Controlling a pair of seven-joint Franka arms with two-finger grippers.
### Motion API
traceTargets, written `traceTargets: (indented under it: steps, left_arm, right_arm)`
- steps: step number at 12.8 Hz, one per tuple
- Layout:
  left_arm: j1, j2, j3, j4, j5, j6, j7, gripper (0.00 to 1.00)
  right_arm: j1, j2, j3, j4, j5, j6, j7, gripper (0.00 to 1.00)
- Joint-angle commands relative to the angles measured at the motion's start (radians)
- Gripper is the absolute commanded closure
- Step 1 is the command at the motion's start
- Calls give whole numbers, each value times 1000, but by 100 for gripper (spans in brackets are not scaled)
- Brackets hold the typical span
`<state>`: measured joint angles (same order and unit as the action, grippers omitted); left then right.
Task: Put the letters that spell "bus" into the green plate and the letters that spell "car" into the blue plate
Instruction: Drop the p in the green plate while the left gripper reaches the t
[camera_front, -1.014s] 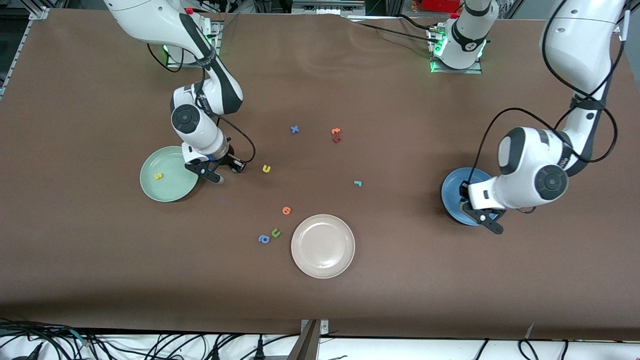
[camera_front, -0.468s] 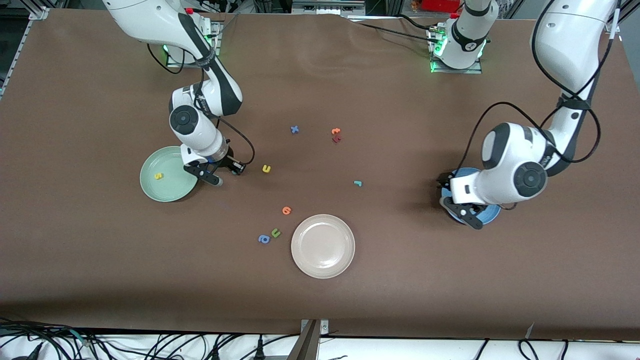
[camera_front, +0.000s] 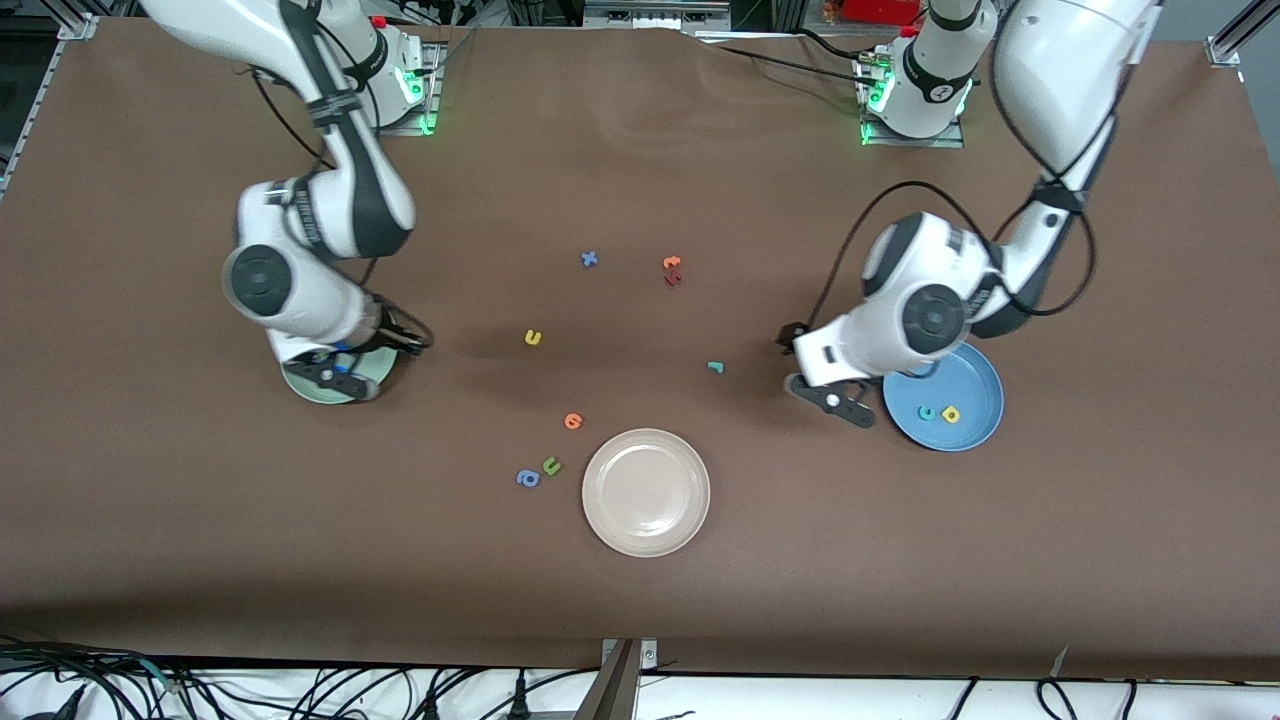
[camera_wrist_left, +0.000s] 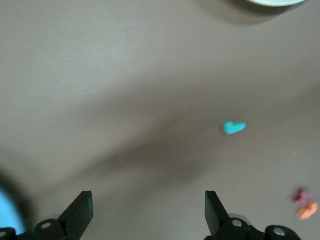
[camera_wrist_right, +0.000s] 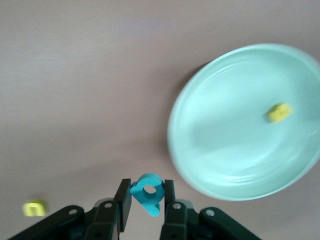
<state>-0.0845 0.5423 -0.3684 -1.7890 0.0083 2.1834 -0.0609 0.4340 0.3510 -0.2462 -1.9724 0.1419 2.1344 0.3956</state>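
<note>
My right gripper (camera_wrist_right: 146, 192) is shut on the teal b (camera_wrist_right: 150, 200), up in the air at the rim of the green plate (camera_wrist_right: 225, 150). The yellow s (camera_wrist_right: 279, 112) lies in that plate. In the front view the right arm covers most of the green plate (camera_front: 303, 386). The yellow u (camera_front: 533, 337) lies on the table toward the middle. My left gripper (camera_front: 822, 385) is open and holds nothing, over the table between the blue plate (camera_front: 975, 380) and the teal r (camera_front: 715, 367). The teal c (camera_front: 927, 412) and the yellow a (camera_front: 950, 413) lie in the blue plate.
A beige plate (camera_front: 646, 491) sits nearer the front camera at mid-table. Beside it lie a green u (camera_front: 551, 465), a blue a (camera_front: 527, 478) and an orange letter (camera_front: 572, 421). A blue x (camera_front: 589, 259), an orange letter (camera_front: 672, 263) and a dark red letter (camera_front: 673, 279) lie farther back.
My left gripper has opened and moved off the blue plate toward the teal r, uncovering the c and a. My right gripper has lifted the teal b by the green plate.
</note>
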Motion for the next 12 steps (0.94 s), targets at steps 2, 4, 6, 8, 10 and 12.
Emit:
traceTargets:
  steps: [2,4,6,8,10,12]
  left_arm:
    - [-96,62,5,-1,25,103,-287,11]
    - [-170,97,15,-1,88,166,-403,34]
    - [-172,120,12,8,182,180,-471,48]
    - [-191,163,11,7,173,284,-511,48]
    - [-192,173,11,7,182,303,-521,48]
    - [-195,174,12,7,182,305,-522,48]
  right_arm:
    - [-3,38,-99,-71,4,33,-239,100]
    - [-8,58,-99,-124,13,111,-253,100]
    - [-8,72,-97,-135,13,133,-259,82]
    - [-8,69,-97,-129,13,133,-274,2]
    - [-3,48,-93,-106,13,105,-258,0]
    - [12,16,-59,-57,12,35,-172,0]
